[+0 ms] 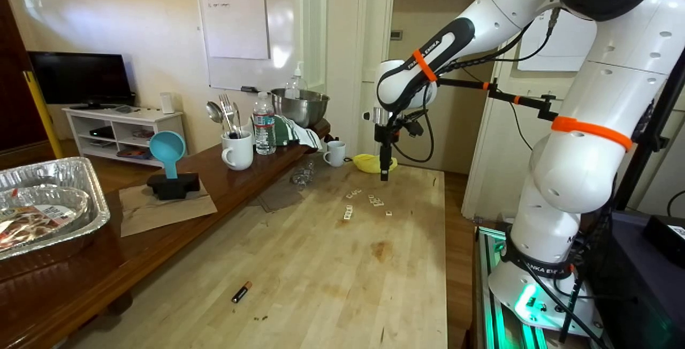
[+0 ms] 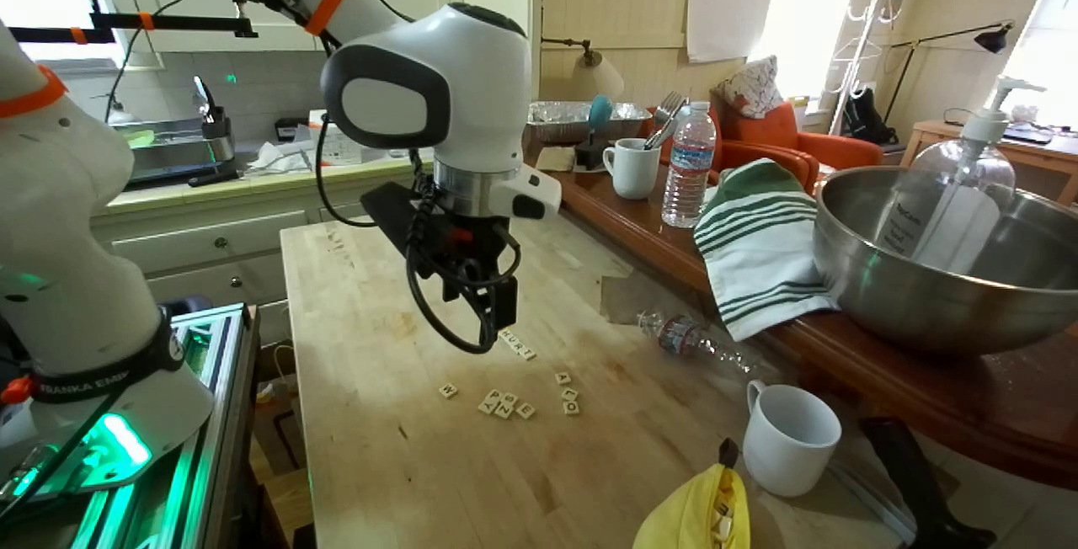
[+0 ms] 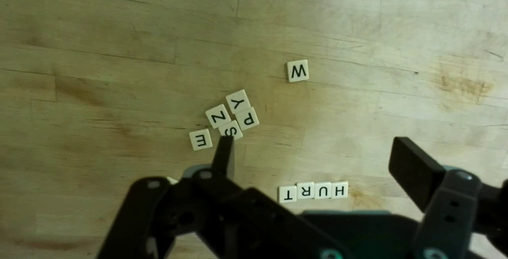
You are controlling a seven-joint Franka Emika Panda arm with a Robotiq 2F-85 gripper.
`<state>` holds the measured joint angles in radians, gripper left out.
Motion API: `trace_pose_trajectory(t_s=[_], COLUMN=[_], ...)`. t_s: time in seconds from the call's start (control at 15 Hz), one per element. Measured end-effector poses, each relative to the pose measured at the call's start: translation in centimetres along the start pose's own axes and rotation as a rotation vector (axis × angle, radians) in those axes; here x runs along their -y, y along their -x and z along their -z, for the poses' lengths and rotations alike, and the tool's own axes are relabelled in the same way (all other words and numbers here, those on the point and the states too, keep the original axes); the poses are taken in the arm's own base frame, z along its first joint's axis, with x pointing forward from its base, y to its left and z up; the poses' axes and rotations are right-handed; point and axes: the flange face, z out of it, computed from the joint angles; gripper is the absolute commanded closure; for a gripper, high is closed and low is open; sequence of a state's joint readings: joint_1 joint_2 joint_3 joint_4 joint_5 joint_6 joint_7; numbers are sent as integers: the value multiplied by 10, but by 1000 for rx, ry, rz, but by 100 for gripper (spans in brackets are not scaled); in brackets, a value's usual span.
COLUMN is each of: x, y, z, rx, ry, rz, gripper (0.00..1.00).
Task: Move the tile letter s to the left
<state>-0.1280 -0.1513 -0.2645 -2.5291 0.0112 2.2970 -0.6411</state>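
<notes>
Nearest to you in the wrist view, your gripper point(image 3: 313, 142) is spread wide and holds nothing, its two sides filling the lower left and lower right of the frame; that leaves it ready to take a tile, though I judge it sits too far right for a pick; below it, left of centre, lies the S tile point(image 3: 230, 128), its bottom edge hidden behind one fingertip point(image 3: 223, 155); it appears to touch both the Z tile point(image 3: 218, 116) and the P tile point(image 3: 247, 118), with the Y tile point(image 3: 238, 101) above them and the E tile point(image 3: 201, 139) just beside, apart; packed like that, its neighbours may crowd your grasp or shift with a push, and the E tile would block a slide leftward in this frame, if that is the left you want; the HURT row point(image 3: 305, 190) at lower centre runs edge to edge, presumably laid out as a word, so steer around it; farthest off, in an exterior view, the steel bowl point(image 1: 302, 111) and the mug of cutlery point(image 1: 241, 153) stand on the wooden ledge point(image 1: 107, 263), left of the middle, probably to keep out of your way
</notes>
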Motion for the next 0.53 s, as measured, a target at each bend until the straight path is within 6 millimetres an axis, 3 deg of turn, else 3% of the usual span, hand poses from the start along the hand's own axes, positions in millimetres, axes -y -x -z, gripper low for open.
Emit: trace_pose_trajectory(t_s=[0.07, 0.53], x=[-3, -16], y=[0, -3], z=[-4, -29], rx=[0, -18], ry=[0, 22], rz=[0, -19], gripper=[20, 72])
